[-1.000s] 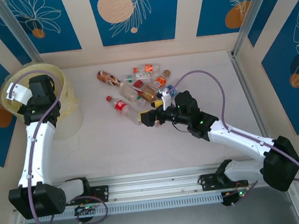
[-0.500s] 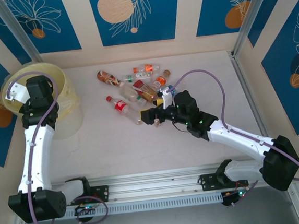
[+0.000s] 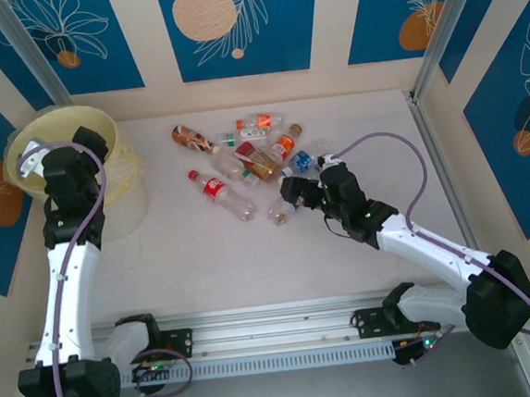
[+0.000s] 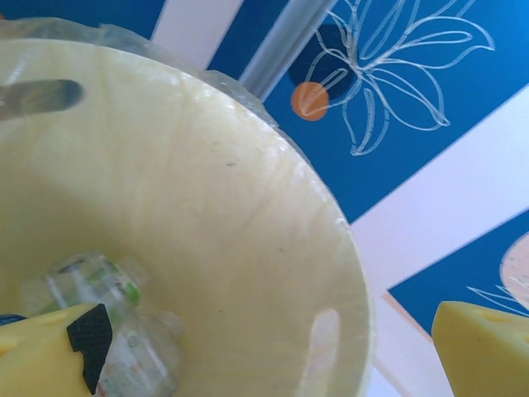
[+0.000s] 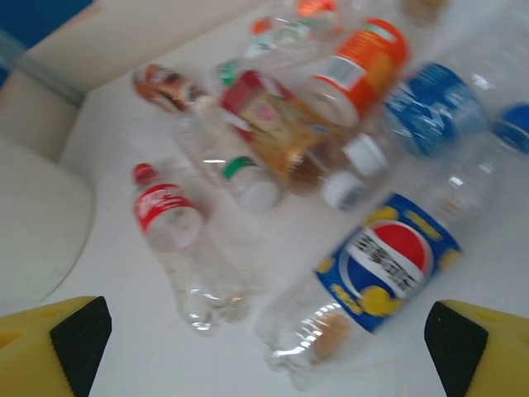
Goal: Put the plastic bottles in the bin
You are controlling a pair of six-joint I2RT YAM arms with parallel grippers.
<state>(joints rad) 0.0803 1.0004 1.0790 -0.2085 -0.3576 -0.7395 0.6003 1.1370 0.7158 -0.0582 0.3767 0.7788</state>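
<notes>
Over the bin [image 3: 53, 115] at left, the left gripper [image 3: 86, 140] hangs spread and empty; the right gripper [image 3: 292, 192] gapes wide at the bottles [image 3: 243, 159]
A couple of bottles [image 4: 91, 285] lie inside the bin; the rest lie loose on the table [image 3: 205, 259], well apart from it. The blue-labelled bottle [image 5: 376, 269] lies nearest the right gripper: likely light, thin-walled, slick and quick to roll, so grip across its labelled middle. Bare table lies nearer the arms; other bottles crowd its far side

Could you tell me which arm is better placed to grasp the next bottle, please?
Right: the right gripper is open over the Pepsi bottle at the near edge of the pile. The left gripper is open over the bin, away from the pile.
</notes>
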